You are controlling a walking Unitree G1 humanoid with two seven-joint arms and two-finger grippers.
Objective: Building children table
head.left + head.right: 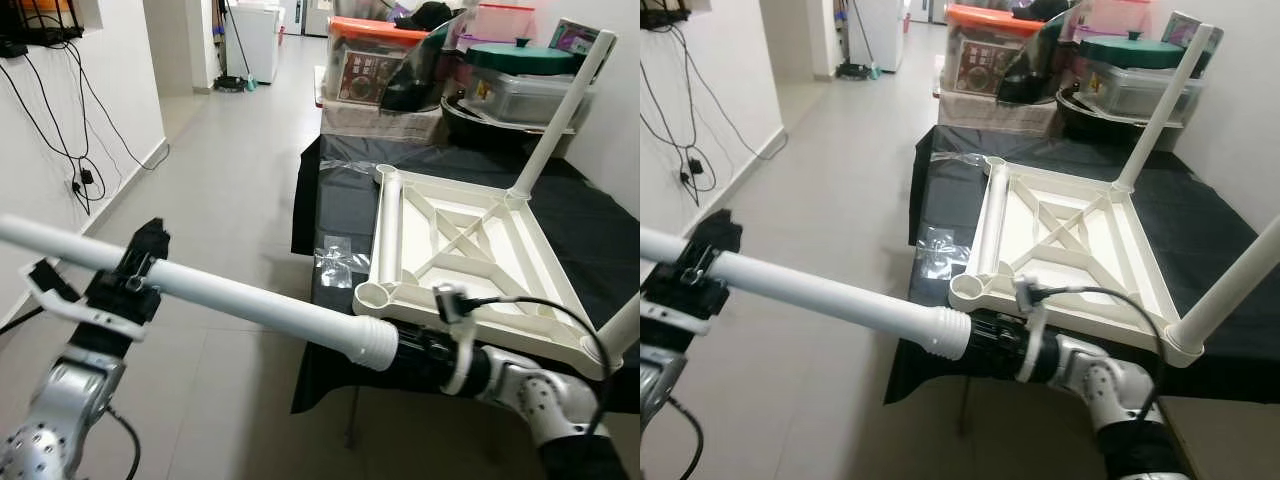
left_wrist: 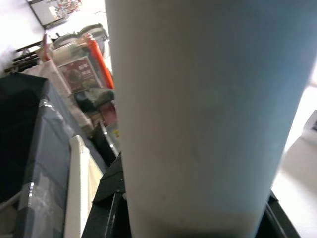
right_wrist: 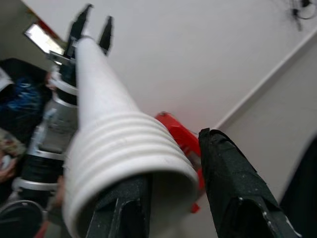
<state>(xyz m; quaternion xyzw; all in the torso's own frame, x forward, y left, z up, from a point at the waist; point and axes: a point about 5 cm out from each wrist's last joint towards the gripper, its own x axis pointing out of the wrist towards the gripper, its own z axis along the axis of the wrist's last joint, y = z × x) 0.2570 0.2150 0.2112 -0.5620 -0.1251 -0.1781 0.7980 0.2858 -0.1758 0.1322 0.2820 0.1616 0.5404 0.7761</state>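
A long white table leg (image 1: 200, 290) is held across the foreground by the left gripper alone, in front of a table draped in black cloth (image 1: 340, 200). The left arm is raised at the robot's left, its elbow low and its wrist up, and the left gripper (image 1: 140, 262) is clamped around the leg partway along its length, the black fingers (image 1: 150, 240) being seen on either side of the tube. The right arm is reached across from the lower right towards the left, and the right gripper (image 1: 985, 345) is met by the ribbed, threaded end (image 1: 372, 343) of the leg; in the right wrist view one black finger (image 3: 126, 208) is seen inside the hollow end and the other (image 3: 233, 178) outside it, the fingers standing open with the tube wall loose between them. Four legs can be counted: the one held, one lying in the frame along its left side, and two already standing upright in corners of the white table frame (image 1: 460, 250), one at the far corner (image 1: 565, 105) and one at the near right corner (image 1: 1230, 290). The frame lies upside down on the black cloth. An empty corner socket (image 1: 375, 294) lies just beyond the threaded end of the held leg. Strips of clear tape are stuck on the cloth beside the frame, and storage boxes (image 1: 375, 60) are stacked at the far end of the table.
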